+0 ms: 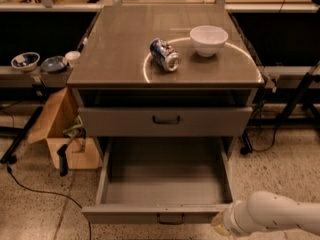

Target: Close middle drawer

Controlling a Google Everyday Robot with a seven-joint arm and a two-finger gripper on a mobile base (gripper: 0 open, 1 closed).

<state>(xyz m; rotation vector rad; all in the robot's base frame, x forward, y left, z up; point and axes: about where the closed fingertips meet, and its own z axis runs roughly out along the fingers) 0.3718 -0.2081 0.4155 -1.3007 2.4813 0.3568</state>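
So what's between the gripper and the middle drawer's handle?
Only the bare grey front of the middle drawer, seen in the camera view. The gripper sits by its right end, and the handle is centred.

Gripper [220,223] at bottom right. Well beyond the jaws: blue can [164,54] on its side, white bowl [208,39] near it. Cardboard box [52,121] far left of jaws.

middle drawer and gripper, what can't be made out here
Camera view:
gripper: at the bottom edge by the middle drawer's right front corner; mostly hidden by the white arm, so contact is unclear.
Lowest drawer: hidden below the open middle drawer.
top drawer inside: dark under the tabletop.
can label: too blurred.
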